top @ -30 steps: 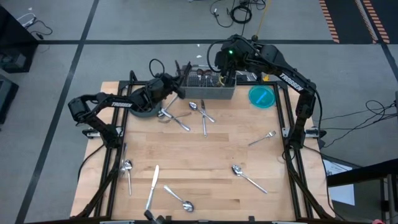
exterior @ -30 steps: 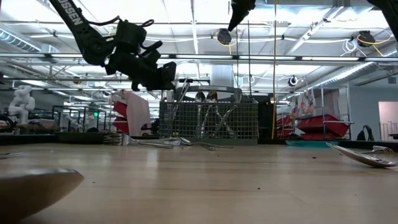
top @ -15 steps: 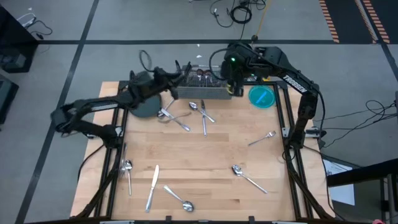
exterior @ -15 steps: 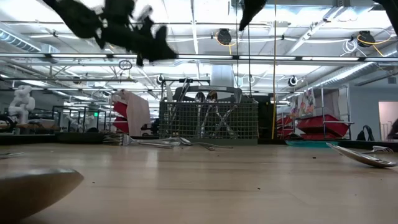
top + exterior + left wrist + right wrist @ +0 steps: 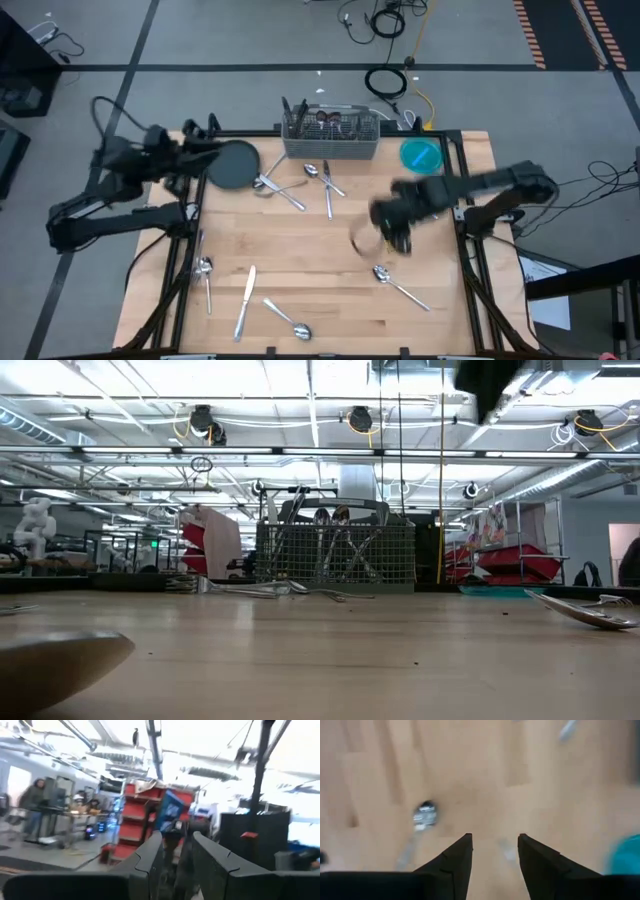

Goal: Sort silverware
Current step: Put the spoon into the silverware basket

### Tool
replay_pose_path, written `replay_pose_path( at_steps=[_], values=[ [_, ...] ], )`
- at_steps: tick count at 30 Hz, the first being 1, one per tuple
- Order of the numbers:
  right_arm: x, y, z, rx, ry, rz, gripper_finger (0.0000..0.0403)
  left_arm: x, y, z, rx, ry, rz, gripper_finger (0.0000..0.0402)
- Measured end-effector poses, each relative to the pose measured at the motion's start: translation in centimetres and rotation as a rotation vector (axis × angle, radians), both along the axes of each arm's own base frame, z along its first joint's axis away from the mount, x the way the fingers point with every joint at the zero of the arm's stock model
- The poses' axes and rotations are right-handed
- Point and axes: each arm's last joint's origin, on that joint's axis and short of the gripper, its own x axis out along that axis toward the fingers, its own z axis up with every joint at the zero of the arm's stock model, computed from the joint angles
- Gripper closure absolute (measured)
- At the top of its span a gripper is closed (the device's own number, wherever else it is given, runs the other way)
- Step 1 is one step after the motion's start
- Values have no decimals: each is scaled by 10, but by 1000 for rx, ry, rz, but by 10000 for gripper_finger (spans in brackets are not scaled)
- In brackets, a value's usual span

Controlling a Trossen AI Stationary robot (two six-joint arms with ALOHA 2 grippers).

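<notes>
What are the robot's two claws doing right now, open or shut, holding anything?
Left gripper: open, empty, pulled back off the table's left edge.
Right gripper: open, empty, above the light wooden table, near a shiny metal spoon.

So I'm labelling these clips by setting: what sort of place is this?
Most likely a robotics lab or workshop hall, not a kitchen: a wooden table on a taped concrete floor, red shelving racks and ceiling strip lights behind the wire-mesh caddy.

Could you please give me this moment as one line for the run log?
left tool: open, empty, off table's left edge | right tool: open, empty, above table near spoon | caddy: holds some silverware | rest scattered
</notes>
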Motion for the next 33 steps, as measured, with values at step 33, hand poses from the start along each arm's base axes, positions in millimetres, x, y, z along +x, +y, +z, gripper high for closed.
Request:
replay_pose_path(
  at_steps=[33],
  values=[
    [-58, 131, -204, 65, -200, -521, 176, 9, 0, -7, -90, 72, -39, 293]
  ],
)
